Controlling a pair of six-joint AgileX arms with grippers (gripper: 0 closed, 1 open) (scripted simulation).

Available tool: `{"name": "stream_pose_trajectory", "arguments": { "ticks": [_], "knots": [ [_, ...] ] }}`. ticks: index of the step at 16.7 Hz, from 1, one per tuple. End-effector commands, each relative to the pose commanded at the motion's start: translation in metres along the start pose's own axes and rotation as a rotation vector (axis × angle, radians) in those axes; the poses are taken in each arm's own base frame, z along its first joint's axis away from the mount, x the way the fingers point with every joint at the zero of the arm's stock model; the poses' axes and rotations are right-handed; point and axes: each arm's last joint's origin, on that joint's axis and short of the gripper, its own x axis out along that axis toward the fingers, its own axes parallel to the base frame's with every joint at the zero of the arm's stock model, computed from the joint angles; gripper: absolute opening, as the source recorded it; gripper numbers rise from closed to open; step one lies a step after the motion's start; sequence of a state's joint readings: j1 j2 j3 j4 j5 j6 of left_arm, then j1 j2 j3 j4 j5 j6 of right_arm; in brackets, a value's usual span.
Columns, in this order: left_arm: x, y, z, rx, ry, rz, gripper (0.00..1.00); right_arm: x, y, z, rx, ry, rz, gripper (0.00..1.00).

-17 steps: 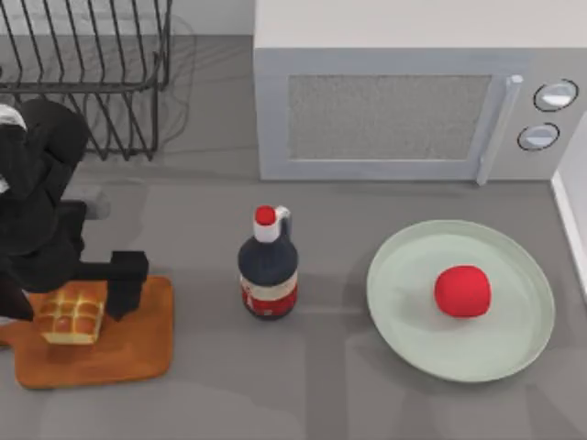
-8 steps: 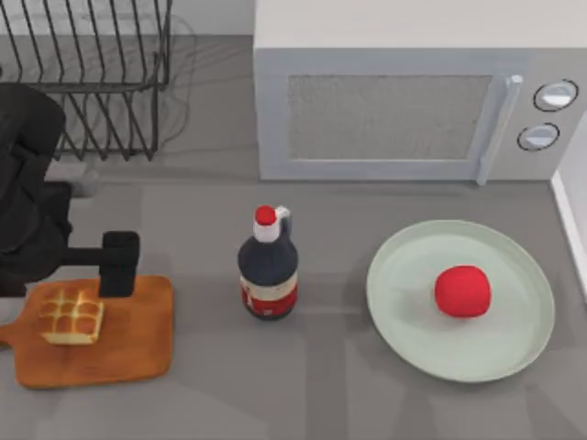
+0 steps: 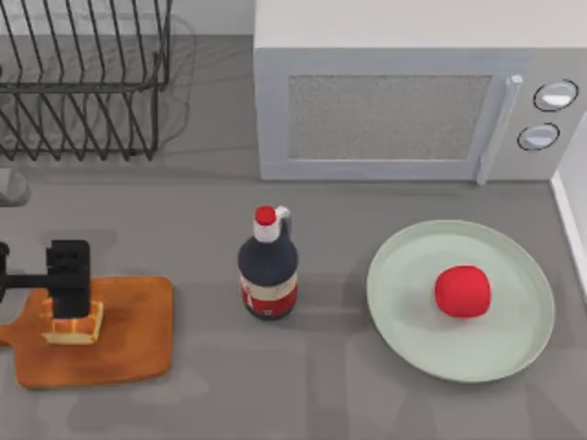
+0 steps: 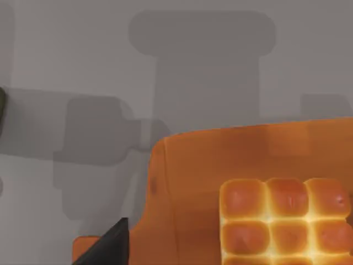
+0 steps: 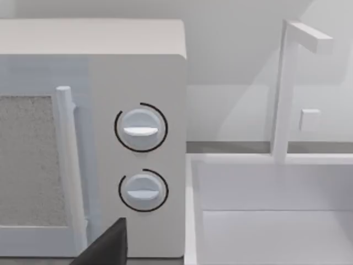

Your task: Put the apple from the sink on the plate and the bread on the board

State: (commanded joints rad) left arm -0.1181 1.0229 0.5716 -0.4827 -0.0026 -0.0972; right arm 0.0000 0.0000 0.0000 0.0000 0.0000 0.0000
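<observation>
both placements look done: the small round red apple (image 3: 462,291) sits on the large pale green plate (image 3: 404,330), right of the dark glass bottle (image 3: 268,268), and the golden-brown bun bread (image 3: 71,326) rests on the orange-brown wooden board (image 3: 128,339), left of that bottle. the left gripper (image 3: 70,277) hangs over the bread; whether its fingers are spread cannot be told. next it likely just needs to clear away. the left wrist view shows the bread's bumped top (image 4: 287,221); the right wrist view shows the white microwave (image 5: 138,138) and sink (image 5: 265,221).

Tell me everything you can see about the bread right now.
The bread is a small square bun loaf, glossy golden-brown on top with a grid of rounded bumps and pale sides. It sits flat on the left part of the orange-brown wooden board. From above, the left gripper covers part of it.
</observation>
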Motion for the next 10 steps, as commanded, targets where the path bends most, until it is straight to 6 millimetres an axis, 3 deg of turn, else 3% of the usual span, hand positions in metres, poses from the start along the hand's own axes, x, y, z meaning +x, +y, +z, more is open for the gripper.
{"name": "stream_pose_trajectory", "arguments": {
  "ticks": [5, 10],
  "knots": [
    [-0.028, 0.011, -0.049, 0.008, -0.404, 0.006, 1.0, 0.0, 0.0, 0.0, 0.0, 0.0, 0.0, 1.0],
    [-0.03, 0.018, -0.08, 0.025, -0.779, 0.038, 1.0, 0.0, 0.0, 0.0, 0.0, 0.0, 0.0, 1.0]
  ]
}}
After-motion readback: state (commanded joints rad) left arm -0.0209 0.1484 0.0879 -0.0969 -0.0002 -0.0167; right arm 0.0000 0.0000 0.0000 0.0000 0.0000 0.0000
